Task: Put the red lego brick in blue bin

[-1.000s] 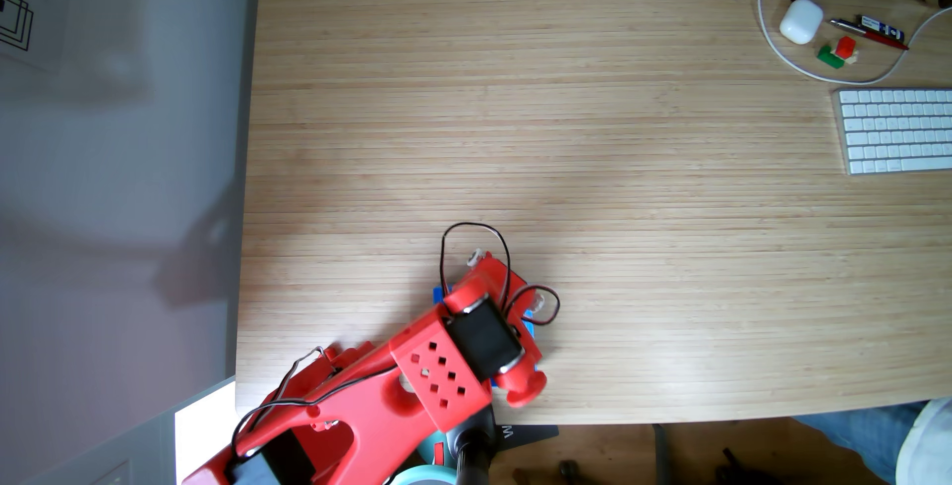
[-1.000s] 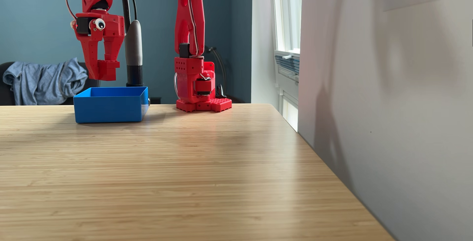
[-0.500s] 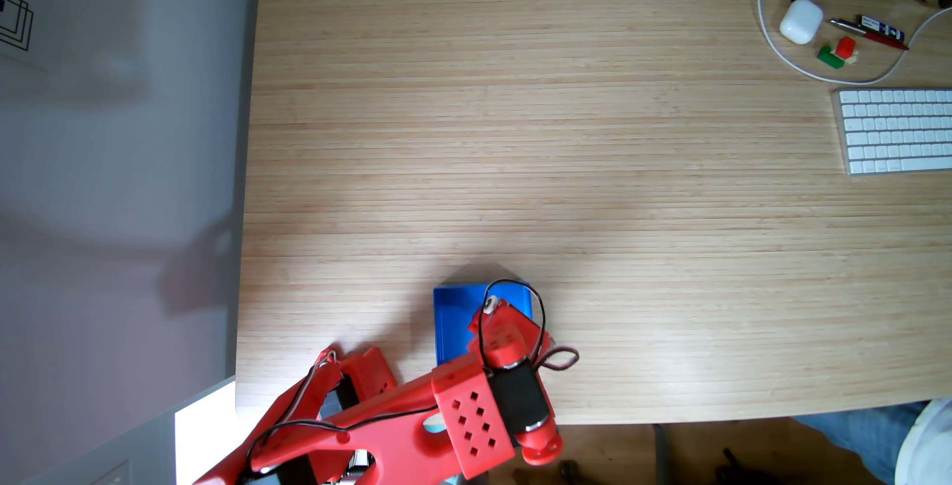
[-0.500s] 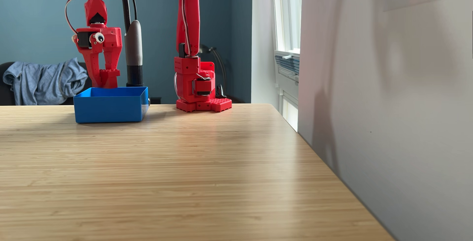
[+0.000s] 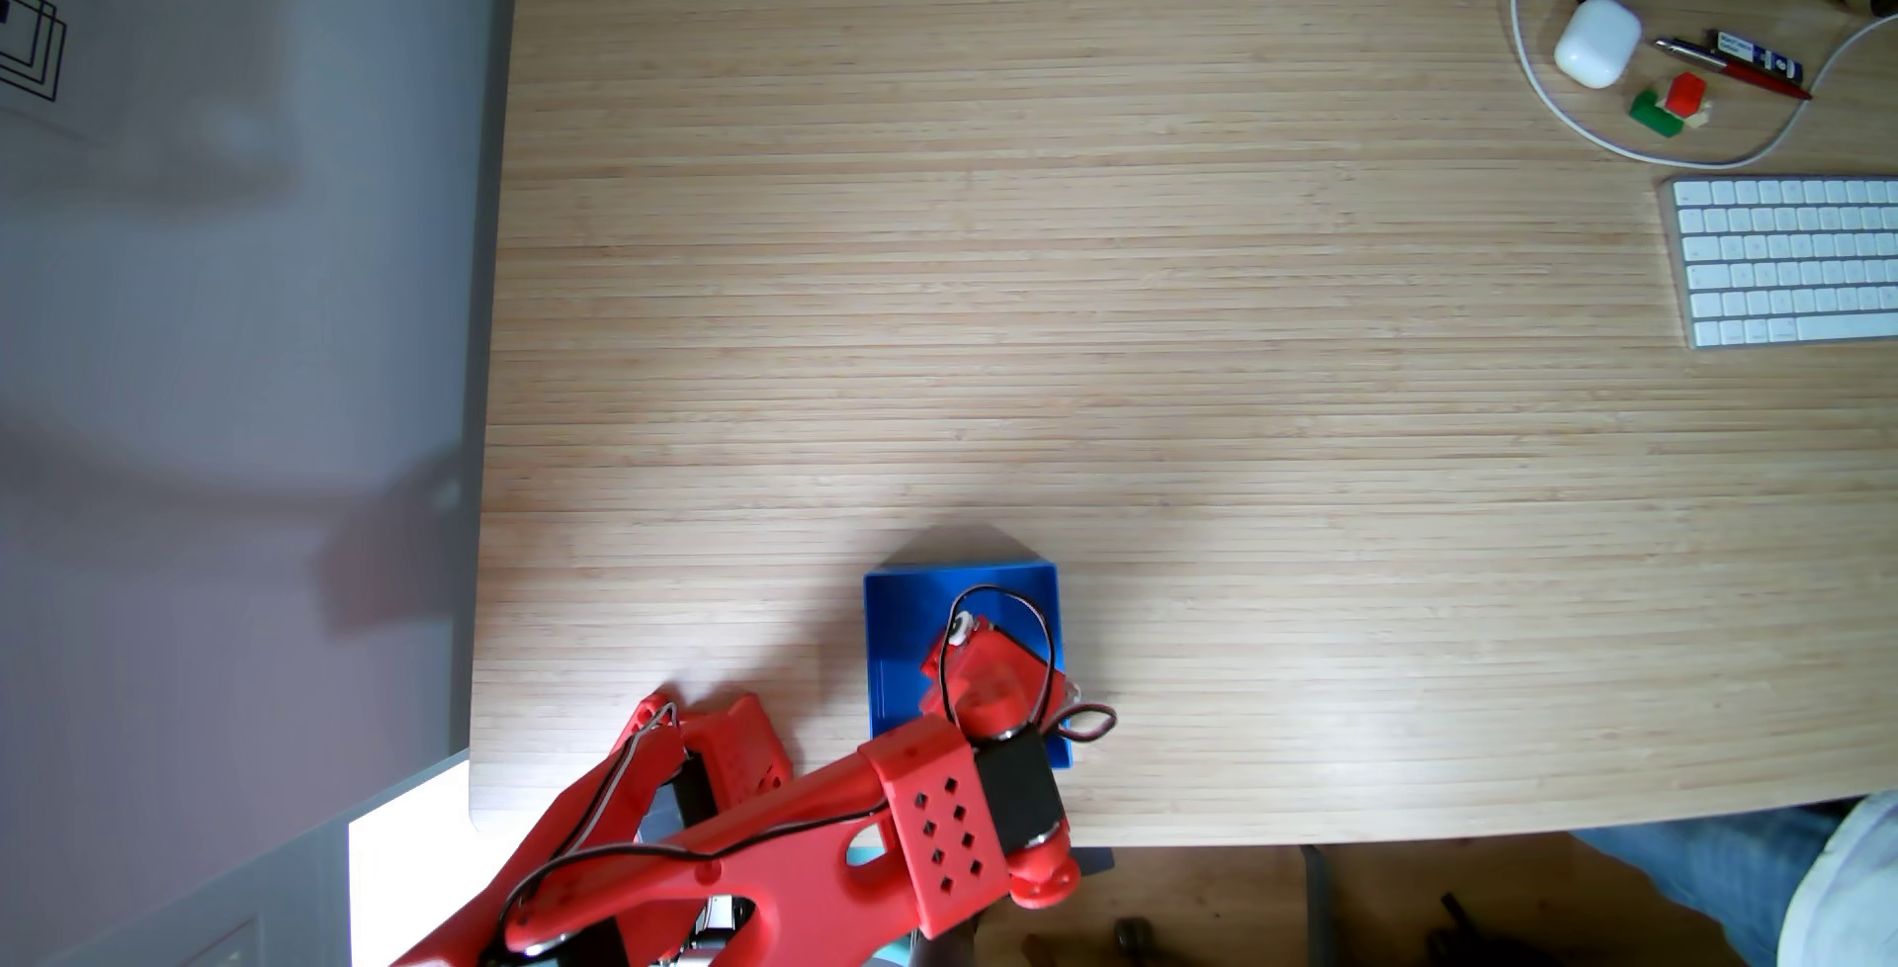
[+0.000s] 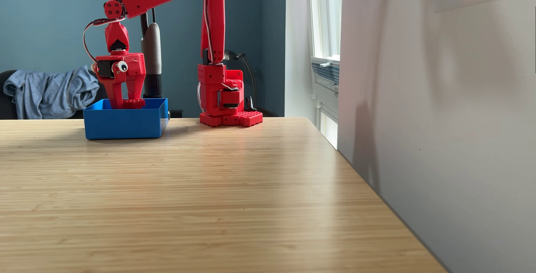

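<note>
The blue bin (image 6: 121,123) stands on the wooden table near the arm's base, at the near table edge in the top-down fixed view (image 5: 904,638). My red gripper (image 6: 127,105) points straight down with its fingertips below the bin's rim. It is shut on the red lego brick (image 6: 134,102), whose studded top shows just above the rim between the fingers. From above, the gripper (image 5: 968,667) covers the right half of the bin and hides the brick.
The arm's base (image 6: 229,99) sits right of the bin, and a grey-black post (image 6: 151,58) stands behind it. A keyboard (image 5: 1787,259), white case (image 5: 1597,41), pens (image 5: 1736,63) and small joined bricks (image 5: 1669,105) lie far off. A grey wall (image 6: 435,116) borders the table.
The gripper has come down with the brick, from a little above the bin to inside it. The forearm now slopes downward.
</note>
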Tool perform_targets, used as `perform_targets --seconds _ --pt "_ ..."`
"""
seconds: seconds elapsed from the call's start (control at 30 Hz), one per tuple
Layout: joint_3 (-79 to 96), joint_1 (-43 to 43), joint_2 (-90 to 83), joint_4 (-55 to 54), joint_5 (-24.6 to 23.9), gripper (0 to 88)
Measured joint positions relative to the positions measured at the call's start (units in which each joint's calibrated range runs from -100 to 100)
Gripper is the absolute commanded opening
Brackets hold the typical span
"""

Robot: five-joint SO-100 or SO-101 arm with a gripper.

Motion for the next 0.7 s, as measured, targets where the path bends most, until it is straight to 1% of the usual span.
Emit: perform_targets --seconds 0.03,0.3,0.37,0.53,0.7 --pt "0.35 0.00 0.00 -0.55 0.00 0.2" --pt "0.70 0.00 0.00 -1.42 0.00 12.8" --pt "0.70 0.00 0.00 -1.42 0.00 14.1" --pt "0.70 0.00 0.00 -1.42 0.00 14.7" --pt "0.52 0.08 0.00 -0.08 0.00 12.6"
